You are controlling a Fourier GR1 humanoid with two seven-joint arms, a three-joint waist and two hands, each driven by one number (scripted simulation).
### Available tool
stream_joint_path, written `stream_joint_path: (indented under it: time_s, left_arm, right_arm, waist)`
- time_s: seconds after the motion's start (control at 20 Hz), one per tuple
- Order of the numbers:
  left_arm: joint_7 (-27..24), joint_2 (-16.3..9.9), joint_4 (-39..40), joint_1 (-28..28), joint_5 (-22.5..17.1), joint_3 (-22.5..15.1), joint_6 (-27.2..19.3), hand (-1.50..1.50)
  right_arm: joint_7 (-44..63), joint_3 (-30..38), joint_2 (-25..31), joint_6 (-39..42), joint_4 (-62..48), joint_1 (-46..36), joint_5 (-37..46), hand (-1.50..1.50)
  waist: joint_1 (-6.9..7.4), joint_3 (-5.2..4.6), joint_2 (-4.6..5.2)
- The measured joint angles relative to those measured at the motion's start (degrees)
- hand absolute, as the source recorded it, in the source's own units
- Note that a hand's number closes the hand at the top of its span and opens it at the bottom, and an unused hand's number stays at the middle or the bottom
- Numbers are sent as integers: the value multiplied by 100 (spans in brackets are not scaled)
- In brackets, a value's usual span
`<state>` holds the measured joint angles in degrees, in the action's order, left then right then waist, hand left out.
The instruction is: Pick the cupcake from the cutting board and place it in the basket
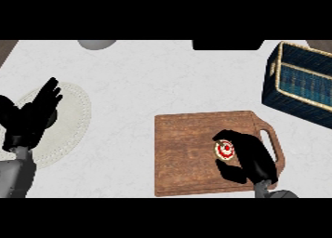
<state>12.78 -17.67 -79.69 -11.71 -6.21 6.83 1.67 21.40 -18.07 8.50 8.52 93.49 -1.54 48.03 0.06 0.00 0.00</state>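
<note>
The cupcake (225,149), red and white on top, sits on the brown wooden cutting board (185,153) at its right side. My right hand (252,158) is curled round it from the right, fingers over the top and thumb below, hiding only its right side. The dark blue basket (309,86) with a tan woven rim stands at the right edge, beyond the board's handle. At the left my left hand (27,116) rests open, fingers up, over a round pale placemat (69,123).
A grey round object (96,44) shows at the counter's top edge, and a black object (227,44) next to it toward the right. Dark wooden strips (0,56) border the white counter at the top corners.
</note>
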Motion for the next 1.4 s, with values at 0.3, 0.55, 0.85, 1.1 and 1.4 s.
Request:
stream_joint_path:
  time_s: [0.3,0.55,0.85,1.1,1.4]
  left_arm:
    - [-52,71,57,-25,108,110,64,0]
    - [-48,144,86,-67,189,104,33,0]
    - [27,107,2,-31,165,192,131,0]
    - [44,148,5,-62,194,201,133,0]
    - [15,199,79,-69,253,181,87,0]
  right_arm:
    - [-67,-33,-150,25,-228,-179,302,150]
    - [769,-955,-574,122,281,-47,624,150]
    - [1892,-2066,-784,75,628,-161,736,150]
    - [2150,-2483,-830,-339,1229,85,490,150]
    - [1904,-2812,-729,-1575,1688,-97,491,150]
  waist:
    - [-5,-8,-11]
    - [-11,-4,-10]
    - [-1,-1,-7]
    - [-8,1,-6]
    - [-39,2,-18]
